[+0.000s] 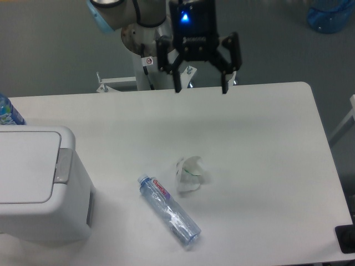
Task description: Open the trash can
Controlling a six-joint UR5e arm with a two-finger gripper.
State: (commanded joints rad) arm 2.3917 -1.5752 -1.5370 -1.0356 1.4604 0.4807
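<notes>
The trash can (pixel 39 185) sits at eight o'clock on the table (pixel 266 144), lid flat and shut. The gripper (pixel 201 88) hangs at twelve o'clock, jaws wide apart, holding nothing. A clear bottle (pixel 169 210) lies near centre beside crumpled wrapping (pixel 189 173).

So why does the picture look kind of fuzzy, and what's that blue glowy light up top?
In the fixed camera view everything is a little soft, so the bottle label is hard to read; the blue glow is a small lit lamp above the open pincer; the white table and trash can look evenly lit, with only faint shadows.
</notes>
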